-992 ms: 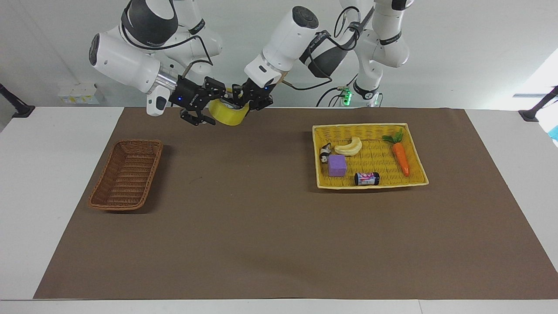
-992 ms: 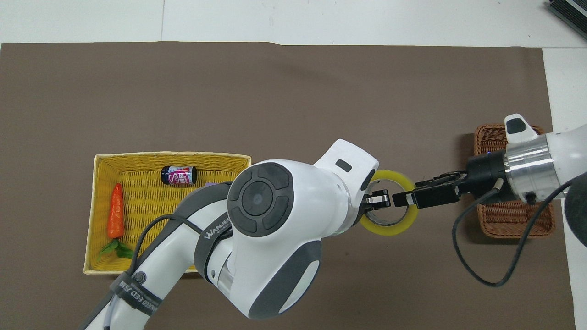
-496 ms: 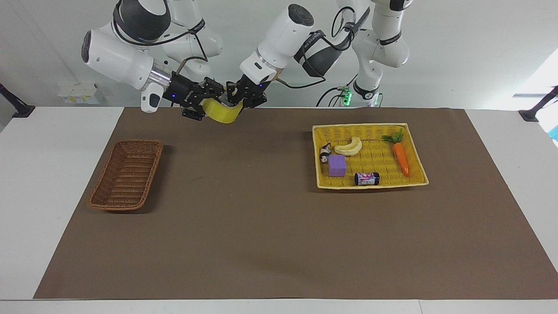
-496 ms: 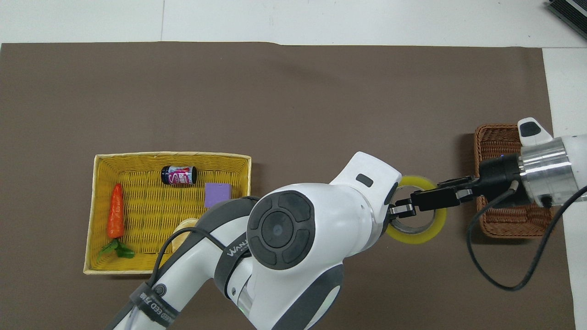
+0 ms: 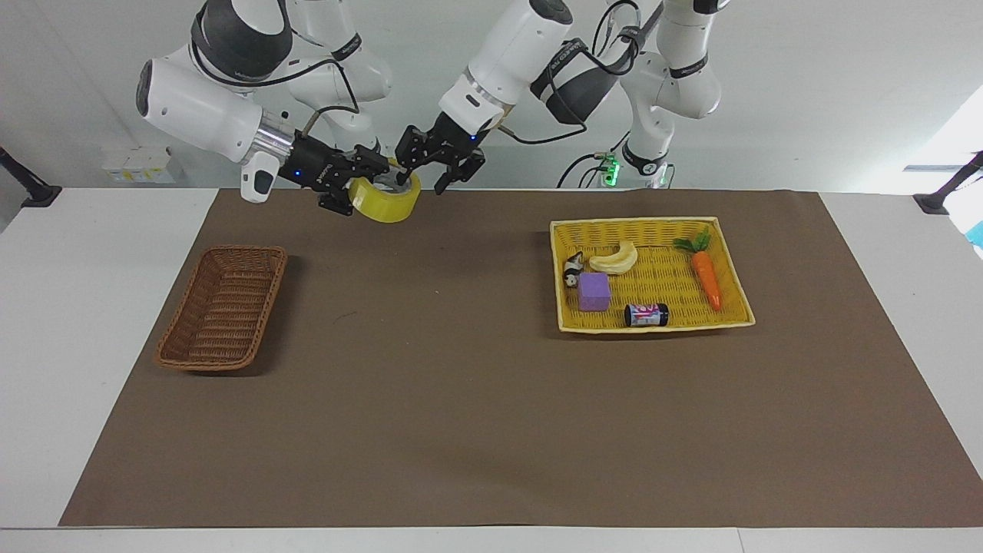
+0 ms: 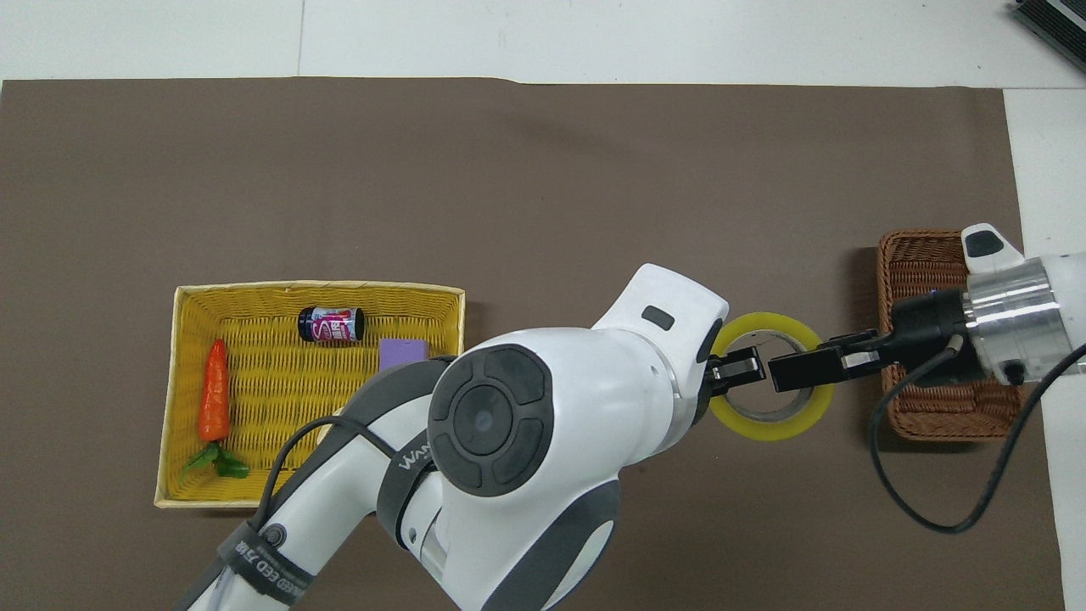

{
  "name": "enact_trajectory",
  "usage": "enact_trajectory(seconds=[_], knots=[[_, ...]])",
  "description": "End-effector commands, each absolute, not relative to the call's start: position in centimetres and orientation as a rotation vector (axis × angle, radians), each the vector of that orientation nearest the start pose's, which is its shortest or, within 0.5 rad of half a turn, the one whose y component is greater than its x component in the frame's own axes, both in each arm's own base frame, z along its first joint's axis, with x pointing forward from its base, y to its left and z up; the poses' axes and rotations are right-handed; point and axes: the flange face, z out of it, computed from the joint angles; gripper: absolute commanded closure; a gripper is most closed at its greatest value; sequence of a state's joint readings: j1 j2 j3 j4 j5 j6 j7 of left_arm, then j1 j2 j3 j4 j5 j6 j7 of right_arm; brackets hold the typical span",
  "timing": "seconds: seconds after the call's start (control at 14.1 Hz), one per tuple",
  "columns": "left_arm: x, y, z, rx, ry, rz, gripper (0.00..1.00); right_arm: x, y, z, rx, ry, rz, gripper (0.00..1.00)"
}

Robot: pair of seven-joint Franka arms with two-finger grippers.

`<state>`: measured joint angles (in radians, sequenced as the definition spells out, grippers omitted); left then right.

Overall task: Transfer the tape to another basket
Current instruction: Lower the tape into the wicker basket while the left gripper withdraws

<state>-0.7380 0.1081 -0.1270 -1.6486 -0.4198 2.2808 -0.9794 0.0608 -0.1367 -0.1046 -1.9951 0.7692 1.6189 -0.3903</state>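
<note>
A second ago the left hand [image 5: 435, 163] was clamped on the roll of yellow packing tape [image 5: 386, 201] while the right hand [image 5: 367, 178] stood open beside it. Now the grip has passed over: the right hand's fingers have closed on the roll's rim, at about three o'clock on the ring in the overhead view, and the left hand's fingers have spread apart and lifted clear to the roll's nine o'clock. Over the same second the roll has stayed in about the same place, and now sits flatter, its opening facing up.
</note>
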Motion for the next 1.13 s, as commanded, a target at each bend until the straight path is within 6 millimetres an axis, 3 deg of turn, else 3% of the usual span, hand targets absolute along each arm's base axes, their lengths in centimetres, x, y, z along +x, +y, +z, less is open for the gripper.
enact_trajectory(seconds=[0.0, 0.21, 0.42, 0.71, 0.78, 0.99, 1.06], knots=[[40.3, -46.0, 60.7, 2.439, 0.462, 0.003, 0.00, 49.6, 3.4, 53.5, -2.314, -0.237, 0.069, 1.00], [40.8, -44.9, 60.0, 2.508, 0.433, -0.027, 0.00, 49.4, 0.0, 53.4, -2.321, -0.227, 0.054, 1.00], [42.9, -41.3, 58.5, 2.635, 0.312, -0.091, 0.00, 48.2, -6.3, 53.1, -2.370, -0.194, 0.041, 1.00], [46.9, -34.2, 56.7, 2.796, 0.222, -0.104, 0.00, 47.3, -14.1, 53.4, -2.513, -0.058, -0.033, 1.00], [48.1, -32.0, 56.4, 2.817, 0.190, -0.120, 0.00, 47.8, -15.1, 52.9, -2.533, -0.021, -0.068, 1.00], [51.1, -25.9, 55.6, 2.919, 0.180, -0.075, 0.00, 49.0, -21.0, 47.9, -2.515, 0.079, -0.082, 1.00], [51.9, -24.1, 55.3, 2.948, 0.160, -0.066, 0.00, 49.5, -22.0, 47.0, -2.514, 0.073, -0.089, 1.00]])
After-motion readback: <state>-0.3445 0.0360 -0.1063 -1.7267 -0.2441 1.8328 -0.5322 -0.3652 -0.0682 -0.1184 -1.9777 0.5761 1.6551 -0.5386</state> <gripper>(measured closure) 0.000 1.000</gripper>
